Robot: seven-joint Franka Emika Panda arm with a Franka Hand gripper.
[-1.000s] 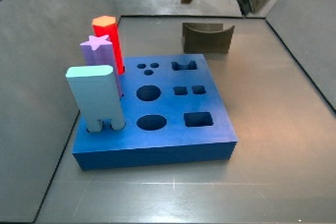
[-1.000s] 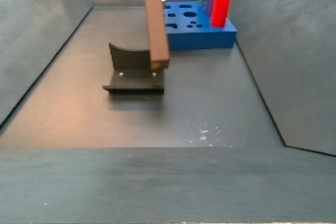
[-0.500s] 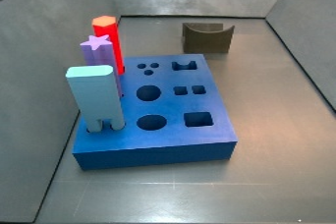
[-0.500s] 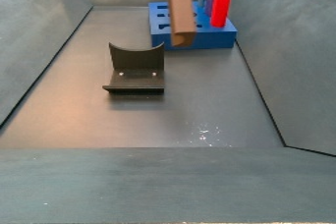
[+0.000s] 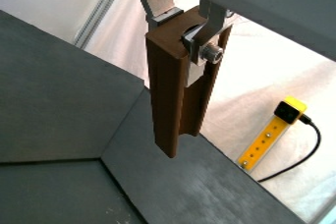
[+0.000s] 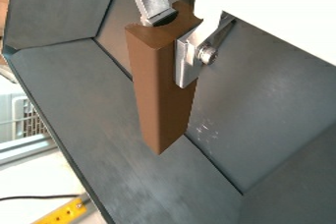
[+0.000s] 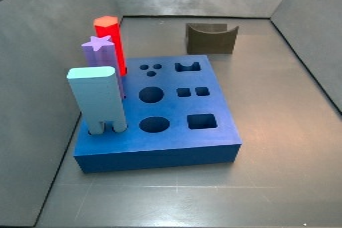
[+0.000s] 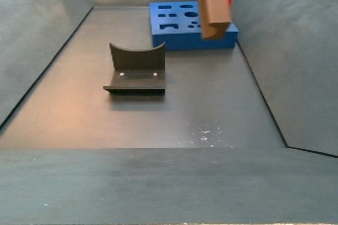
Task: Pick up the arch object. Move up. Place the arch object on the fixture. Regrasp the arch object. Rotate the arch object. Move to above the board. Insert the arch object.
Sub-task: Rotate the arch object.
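Wrist views: tool clamped on upper end of arch object, bar hanging vertical, clear of bench. Side view: arch object high, near board; fixture vacated. Step: transfer above board. Next: align over arch-shaped hole, descend.

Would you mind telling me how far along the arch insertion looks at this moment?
Done: the arch object is off the floor, clamped upright in the gripper, and the fixture stands empty. In hand: carrying it; in a side view the bar hangs in front of the board. Left: lowering it into the board's arch-shaped hole.
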